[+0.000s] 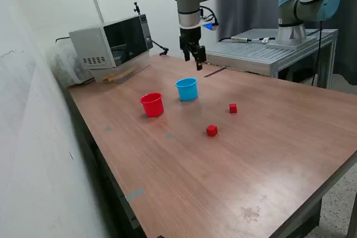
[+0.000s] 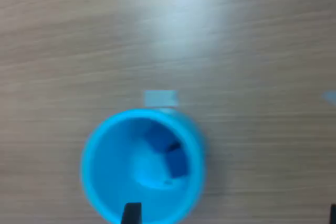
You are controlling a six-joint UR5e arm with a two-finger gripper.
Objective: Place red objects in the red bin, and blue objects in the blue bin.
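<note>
The blue bin (image 1: 187, 89) is a light-blue cup standing on the wooden table next to the red bin (image 1: 152, 105), a red cup on the exterior view's left of it. Inside the blue bin (image 2: 100, 182), the wrist view shows two dark-blue cubes (image 2: 169, 153) lying on its floor. Two red cubes rest on the bare table, one (image 1: 232, 108) on the exterior view's right of the blue bin and one (image 1: 212, 131) nearer the front. My gripper (image 1: 196, 62) hangs above and behind the blue bin. It is open (image 2: 232, 214) and holds nothing.
A grey microwave-like box (image 1: 111, 43) stands at the table's back on the exterior view's left. A metal bench (image 1: 262, 51) with a second arm (image 1: 304, 4) lies behind. A thin dark stick (image 1: 215, 72) lies near the back edge. A wall runs along the exterior view's left.
</note>
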